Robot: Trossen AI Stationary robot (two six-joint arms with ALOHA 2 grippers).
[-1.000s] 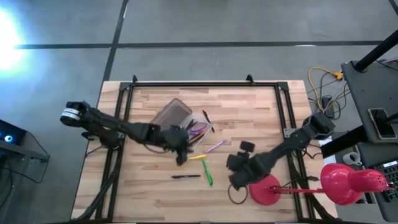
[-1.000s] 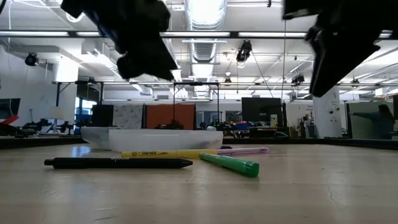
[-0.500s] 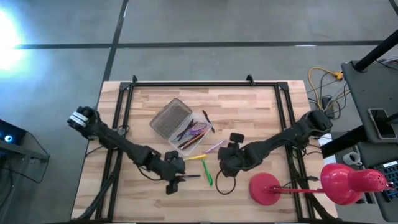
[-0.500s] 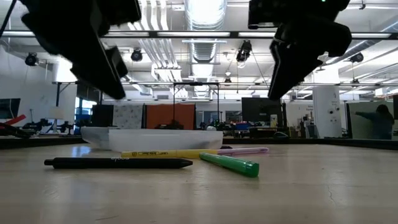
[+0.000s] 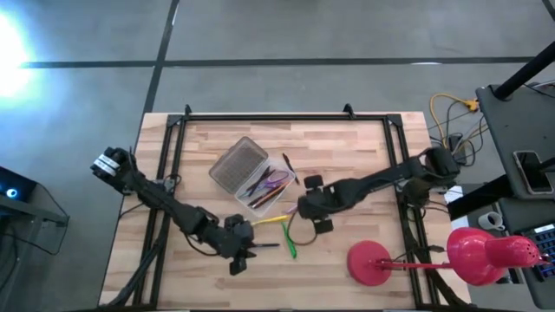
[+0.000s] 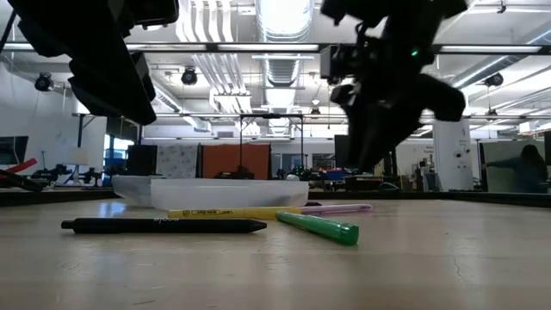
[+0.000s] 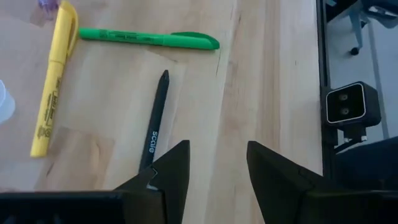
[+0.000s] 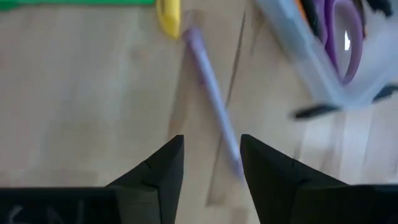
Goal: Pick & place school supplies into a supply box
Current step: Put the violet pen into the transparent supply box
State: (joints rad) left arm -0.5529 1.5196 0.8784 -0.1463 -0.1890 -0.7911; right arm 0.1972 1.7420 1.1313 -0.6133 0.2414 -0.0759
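Hovering low over the bench [image 5: 347, 147], my left hand [image 5: 238, 256] sits above the near end of the black pen [image 7: 154, 129], which lies flat and alone at the front, an easy first pick. Its fingers [image 7: 168, 168] stand apart, empty, touching nothing; the pen runs off from the left finger's side rather than squarely between the two, so I judge a small shift is needed before closing.

Just beyond lie the green marker [image 7: 149, 39] and the yellow highlighter [image 7: 52, 81], the yellow one's tip close to the green one's end.

My right hand [image 5: 312, 214] hangs farther back over the purple pen [image 8: 211, 87], which slants out from beside the supply box [image 5: 247, 165]. Its fingers [image 8: 155, 168] are spread too, holding nothing, the pen roughly lined up with the gap, though that view is smeared and I may be off.

Farthest, the box stands open, lid folded back, purple scissors [image 8: 342, 43] and pens already inside.
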